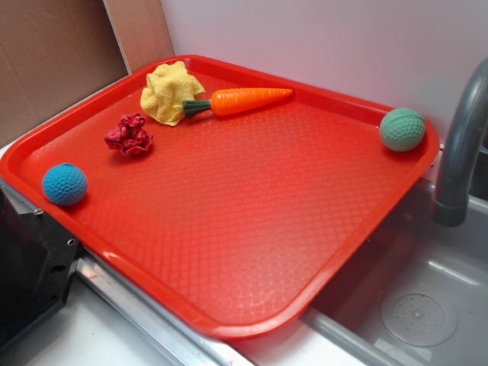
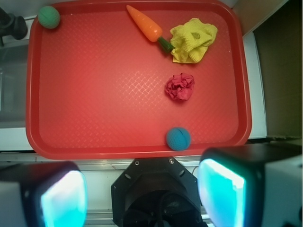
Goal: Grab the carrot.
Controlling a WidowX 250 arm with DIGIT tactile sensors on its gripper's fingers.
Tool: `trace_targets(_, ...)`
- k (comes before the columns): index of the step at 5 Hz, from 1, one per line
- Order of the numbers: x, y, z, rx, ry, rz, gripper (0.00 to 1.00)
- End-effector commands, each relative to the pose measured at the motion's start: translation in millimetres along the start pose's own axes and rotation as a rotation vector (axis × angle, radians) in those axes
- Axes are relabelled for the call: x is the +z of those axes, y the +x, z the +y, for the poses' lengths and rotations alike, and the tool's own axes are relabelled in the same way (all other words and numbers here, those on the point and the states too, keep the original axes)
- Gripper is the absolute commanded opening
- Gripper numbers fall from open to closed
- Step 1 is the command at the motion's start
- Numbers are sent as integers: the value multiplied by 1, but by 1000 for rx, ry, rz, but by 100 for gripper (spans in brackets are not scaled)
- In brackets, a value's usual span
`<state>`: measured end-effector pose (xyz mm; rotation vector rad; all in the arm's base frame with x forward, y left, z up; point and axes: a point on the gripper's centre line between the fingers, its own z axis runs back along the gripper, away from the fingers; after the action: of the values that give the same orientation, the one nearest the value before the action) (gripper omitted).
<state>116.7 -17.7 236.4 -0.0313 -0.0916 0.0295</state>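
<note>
- Exterior view first: carrot (image 1: 244,101) is lying flat near the far rim of the red tray (image 1: 229,324), untouched as far as I can tell. Its green stem end is right up against, maybe tucked just under, the crumpled yellow cloth (image 1: 169,90). Can't say for sure which.
- Same view: the gripper itself doesn't show here, only a bit of black hardware at the lower left corner, so nothing is close to the carrot. Also on the tray are a red crumpled wad (image 1: 129,136), a blue ball (image 1: 64,184) and a green ball (image 1: 402,129). A grey faucet (image 1: 462,145) stands off to the side over a sink (image 1: 427,305).
- Wrist view: gripper (image 2: 142,194) is spread wide, with nothing between the two pads (image 2: 64,198). It sits back over the edge of the surface, short of the tray's near rim.
- Wrist view again: the carrot is well ahead of the gripper at the far side of the tray, roughly straight on, lying diagonally with the tip pointing away and left. The blue ball and red wad lie between gripper and carrot, a touch to the right.
- Progress, my read: basically zero done. Whole reach, descent and pinch are left, and I'd aim at the orange body away from the cloth.
</note>
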Motion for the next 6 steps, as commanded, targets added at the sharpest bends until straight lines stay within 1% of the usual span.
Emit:
trace_targets(1, 0, 0, 0, 0, 0, 0, 100)
trace_targets(4, -8, 10, 2, -4, 5, -20, 100)
trace_targets(5, -17, 21, 5, -21, 9, -25, 100)
trace_targets(6, -29, 37, 7, -67, 31, -51, 100)
